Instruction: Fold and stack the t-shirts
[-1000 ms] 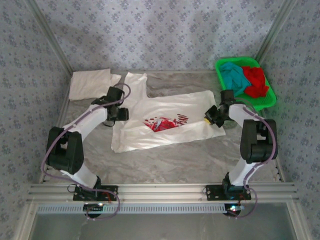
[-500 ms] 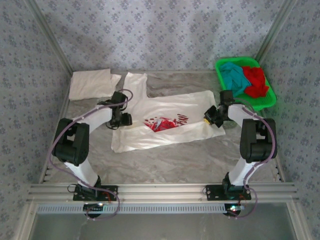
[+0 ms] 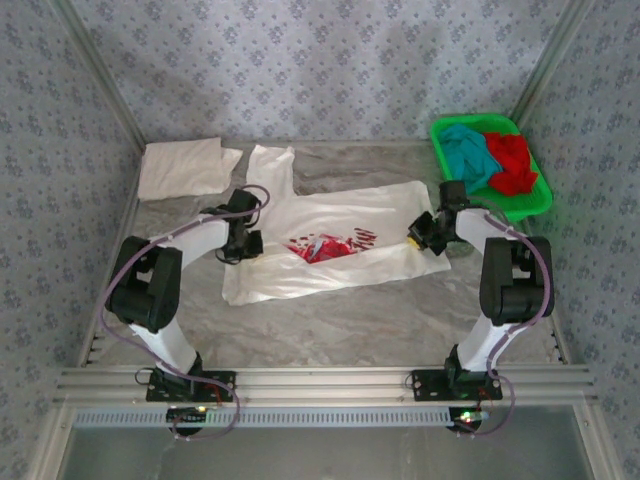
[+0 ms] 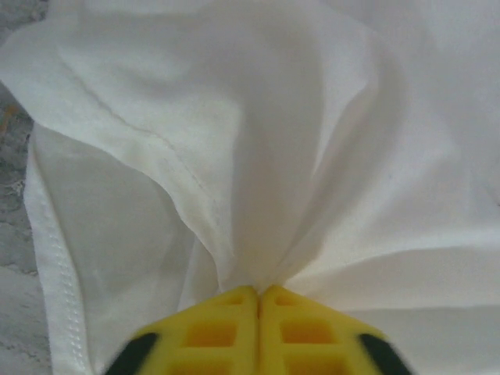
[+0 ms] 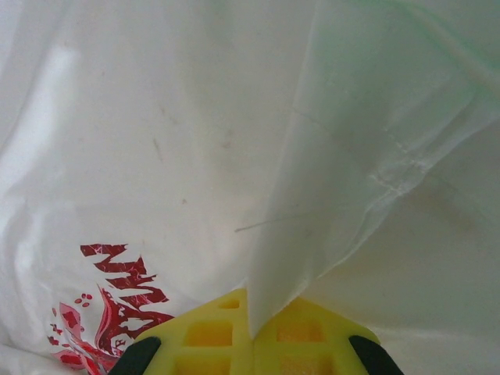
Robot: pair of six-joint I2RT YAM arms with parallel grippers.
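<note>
The white t-shirt with red-and-blue splash print (image 3: 330, 245) lies spread across the middle of the table. My left gripper (image 3: 250, 243) is shut on a fold of that printed t-shirt (image 4: 258, 195) at its left side. My right gripper (image 3: 418, 236) is shut on an edge of the printed t-shirt (image 5: 344, 195) at its right side, and the red lettering (image 5: 117, 297) lies to the left of its yellow fingers (image 5: 207, 332). Another white t-shirt (image 3: 185, 167) lies folded at the back left. The teal t-shirt (image 3: 470, 150) and the red t-shirt (image 3: 512, 160) sit bunched in the basket.
The green plastic basket (image 3: 540, 198) stands at the back right corner, close behind my right arm. Patterned walls close in the table on three sides. Bare grey tabletop (image 3: 350, 320) stretches in front of the spread shirt.
My left gripper has come down onto the shirt and slightly toward the front, closing on a fold of the cloth. The right gripper has stayed almost still.
</note>
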